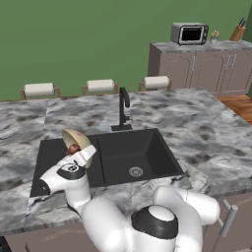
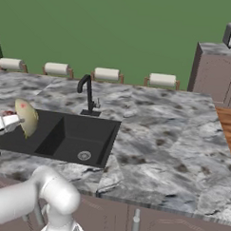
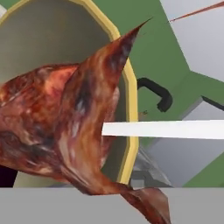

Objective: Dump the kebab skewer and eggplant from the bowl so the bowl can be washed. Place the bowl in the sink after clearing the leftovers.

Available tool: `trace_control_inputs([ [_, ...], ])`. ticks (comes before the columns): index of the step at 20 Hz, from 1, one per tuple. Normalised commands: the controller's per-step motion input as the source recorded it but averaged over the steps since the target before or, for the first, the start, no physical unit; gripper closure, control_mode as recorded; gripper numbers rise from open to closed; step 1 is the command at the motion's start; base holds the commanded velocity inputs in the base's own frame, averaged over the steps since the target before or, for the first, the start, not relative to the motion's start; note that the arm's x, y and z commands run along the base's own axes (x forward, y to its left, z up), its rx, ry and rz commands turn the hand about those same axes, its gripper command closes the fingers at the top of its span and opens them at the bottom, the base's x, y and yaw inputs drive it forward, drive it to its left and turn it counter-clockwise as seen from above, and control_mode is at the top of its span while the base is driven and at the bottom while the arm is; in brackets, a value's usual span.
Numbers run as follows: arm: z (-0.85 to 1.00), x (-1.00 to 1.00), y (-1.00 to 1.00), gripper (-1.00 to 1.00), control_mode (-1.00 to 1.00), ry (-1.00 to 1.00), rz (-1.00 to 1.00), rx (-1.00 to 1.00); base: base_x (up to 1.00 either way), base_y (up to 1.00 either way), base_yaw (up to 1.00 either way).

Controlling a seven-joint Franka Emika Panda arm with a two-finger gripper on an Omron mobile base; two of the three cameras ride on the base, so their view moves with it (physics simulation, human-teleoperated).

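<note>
The yellowish-tan bowl [image 1: 75,137] [image 2: 28,118] stands tipped on its edge above the flat left side of the black sink [image 1: 142,155] [image 2: 81,135]. My gripper [image 1: 81,156] [image 2: 12,122] reaches up from below and is shut on its lower rim. The kebab skewer [image 1: 73,148] [image 3: 70,127] lies against the bowl's inside [image 3: 48,39]; its reddish-brown meat sits right in front of the hand camera and hides my fingertips, and its pale stick [image 3: 170,129] juts out to the right. The eggplant shows only as a dark purple edge at the left of the hand view.
A black curved faucet [image 1: 123,106] [image 2: 87,93] stands behind the sink. Grey marble counter [image 1: 206,133] [image 2: 164,134] surrounds it. Four stools [image 1: 100,85] line the far edge. A microwave [image 1: 189,33] and knife block [image 1: 237,30] sit on brown cabinets at the back right.
</note>
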Motion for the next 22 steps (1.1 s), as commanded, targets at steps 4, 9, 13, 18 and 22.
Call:
trace_control_inputs([
  [4,0.00,-0.12,0.00,1.00,-1.00,0.00,0.00,-0.11,0.00,0.00,0.00],
  [9,0.05,-0.20,-0.02,1.00,-1.00,-0.01,0.00,-0.07,0.00,0.00,0.00],
  [13,0.13,0.00,-0.03,1.00,-1.00,-0.07,0.00,0.00,0.00,0.00,0.00],
  [18,0.19,0.00,-0.13,1.00,-1.00,-0.06,-0.02,0.00,0.00,0.00,0.00],
  [22,0.23,-0.05,-0.21,1.00,-1.00,-0.08,-0.05,0.00,0.00,0.00,0.00],
])
